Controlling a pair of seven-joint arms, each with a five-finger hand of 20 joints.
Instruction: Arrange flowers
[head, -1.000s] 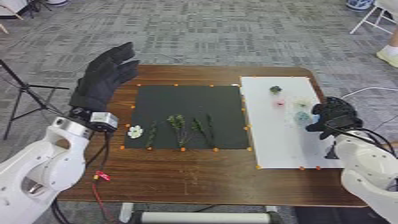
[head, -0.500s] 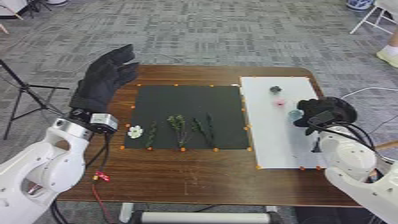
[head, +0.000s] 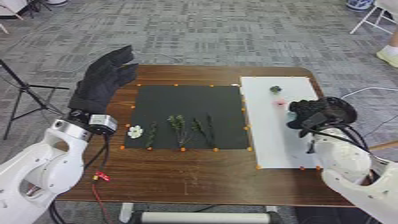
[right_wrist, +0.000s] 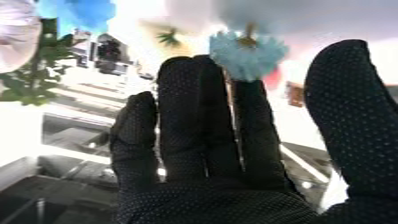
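Note:
My left hand (head: 107, 80) is open, raised off the table's left edge. Over the white sheet (head: 275, 150) is my right hand (head: 323, 113), right beside a light blue flower (head: 291, 115). In the right wrist view the right hand (right_wrist: 191, 135) has straight fingers and a spread thumb; the light blue flower (right_wrist: 249, 55) is at the fingertips, whether touching I cannot tell. A pink flower (head: 280, 102) and a dark green piece (head: 275, 89) lie farther up the sheet. The black mat (head: 187, 100) bears a white flower (head: 135, 132) and several green stems (head: 178, 125).
Small orange markers (head: 183, 149) run around the mat and the sheet on the brown table (head: 178, 175). A red and black cable (head: 101, 176) lies by the left arm. A black tripod (head: 27, 90) stands beyond the table's left side.
My right hand has moved left over the white sheet, up to the light blue flower, and now covers a pale flower seen before. The left hand has hardly moved.

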